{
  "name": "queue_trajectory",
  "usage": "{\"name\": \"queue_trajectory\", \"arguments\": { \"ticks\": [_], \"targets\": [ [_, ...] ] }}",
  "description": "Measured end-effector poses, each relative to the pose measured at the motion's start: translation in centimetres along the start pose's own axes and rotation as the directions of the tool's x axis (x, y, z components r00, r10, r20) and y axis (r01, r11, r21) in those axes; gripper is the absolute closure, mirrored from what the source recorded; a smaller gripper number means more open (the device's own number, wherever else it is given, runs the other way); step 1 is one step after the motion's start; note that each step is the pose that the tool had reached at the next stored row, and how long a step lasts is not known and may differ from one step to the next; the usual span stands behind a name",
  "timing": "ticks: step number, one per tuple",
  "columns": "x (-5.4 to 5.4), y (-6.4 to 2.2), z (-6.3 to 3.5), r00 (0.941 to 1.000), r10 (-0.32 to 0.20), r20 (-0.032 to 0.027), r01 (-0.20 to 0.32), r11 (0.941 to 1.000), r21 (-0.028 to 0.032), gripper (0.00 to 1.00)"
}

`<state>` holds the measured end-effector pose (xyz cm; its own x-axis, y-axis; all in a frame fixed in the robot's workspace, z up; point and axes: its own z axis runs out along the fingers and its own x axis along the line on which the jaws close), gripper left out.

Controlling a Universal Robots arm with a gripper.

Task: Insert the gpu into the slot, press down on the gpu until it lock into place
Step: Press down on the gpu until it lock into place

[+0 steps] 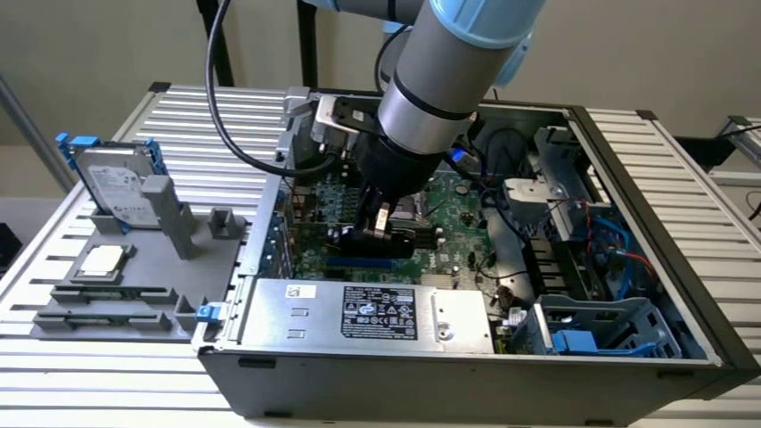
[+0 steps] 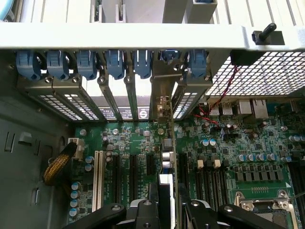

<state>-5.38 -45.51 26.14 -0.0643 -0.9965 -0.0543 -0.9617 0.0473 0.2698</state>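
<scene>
The open computer case (image 1: 666, 339) is reached into from above, and the green motherboard (image 1: 458, 234) is spread out beneath the gripper (image 1: 378, 234). The gpu (image 1: 398, 241) is gripped between the closed fingers, held edge-down right under the wrist. Directly below it the blue slot (image 1: 363, 266) is seen, just beside the card's lower edge. In the wrist view the gpu (image 2: 166, 157) is lined up toward the rear bracket bay (image 2: 162, 90). Insertion looks to be in hand; full seating cannot be confirmed. A straight, firm downward press is judged to be called for.
</scene>
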Motion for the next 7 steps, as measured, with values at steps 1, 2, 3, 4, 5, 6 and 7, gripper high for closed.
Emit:
{"name": "queue_trajectory", "arguments": {
  "ticks": [1, 2, 3, 4, 5, 6, 7],
  "targets": [
    [0.0, 0.0, 0.0, 1.0, 0.0, 0.0, 0.0, 1.0, 0.0, 0.74],
    [0.0, 0.0, 0.0, 1.0, 0.0, 0.0, 0.0, 1.0, 0.0, 0.74],
    [0.0, 0.0, 0.0, 1.0, 0.0, 0.0, 0.0, 1.0, 0.0, 0.74],
    [0.0, 0.0, 0.0, 1.0, 0.0, -0.0001, 0.0, 1.0, 0.0, 0.74],
    [0.0, 0.0, 0.0, 1.0, 0.0, 0.0, 0.0, 1.0, 0.0, 0.74],
    [0.0, 0.0, 0.0, 1.0, 0.0, 0.0, 0.0, 1.0, 0.0, 0.74],
    [0.0, 0.0, 0.0, 1.0, 0.0, 0.0, 0.0, 1.0, 0.0, 0.74]
  ]
}}
